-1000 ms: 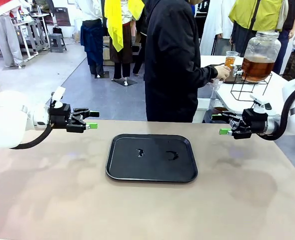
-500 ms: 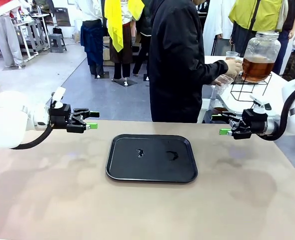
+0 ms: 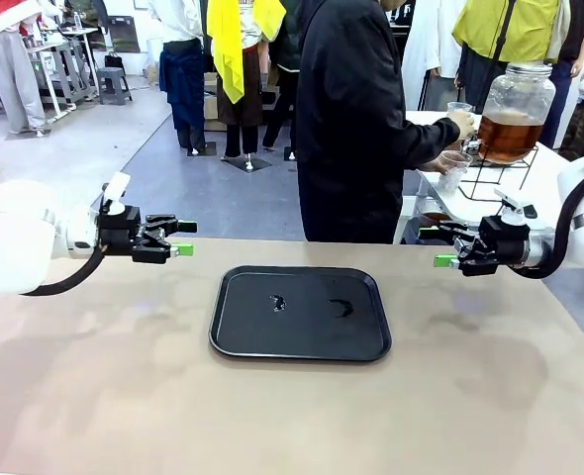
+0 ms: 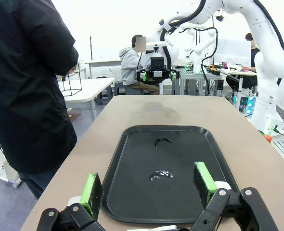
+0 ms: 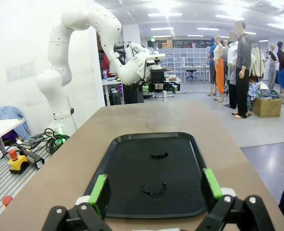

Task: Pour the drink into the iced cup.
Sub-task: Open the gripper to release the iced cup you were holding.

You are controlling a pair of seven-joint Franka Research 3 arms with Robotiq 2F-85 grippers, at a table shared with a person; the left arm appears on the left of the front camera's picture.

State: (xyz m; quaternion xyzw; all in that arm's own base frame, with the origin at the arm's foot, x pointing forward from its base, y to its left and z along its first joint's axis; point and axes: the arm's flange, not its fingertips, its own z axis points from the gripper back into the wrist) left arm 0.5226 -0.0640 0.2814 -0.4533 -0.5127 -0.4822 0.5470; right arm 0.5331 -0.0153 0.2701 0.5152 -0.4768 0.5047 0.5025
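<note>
Drink point(image 3: 508, 137) sits amber-brown in the lower part of a big round glass dispenser jar point(image 3: 516, 104), which stands on a black wire stand point(image 3: 500, 170) on a white side table point(image 3: 544, 188) behind your work table, at the far right of the front view. You can see a person in a black jacket point(image 3: 356, 119) standing between the two tables, turned toward the jar, with one hand point(image 3: 463, 125) up at its base and a clear plastic cup point(image 3: 454, 168) held just below. A second clear cup point(image 3: 457, 114) is held beside the jar.

On your own tan table point(image 3: 124, 376) lies a black tray point(image 3: 300, 312), with two small wet smears on its floor and nothing else on it.

Your left gripper point(image 3: 182, 237) hovers above the table's left side, fingers spread wide apart with nothing between them; in the left wrist view its green pads point(image 4: 91, 188) frame the near end of the tray. Your right gripper point(image 3: 436, 246) hangs at the table's right edge, likewise wide open and holding nothing, its pads point(image 5: 98, 189) bracketing the tray from the opposite end
</note>
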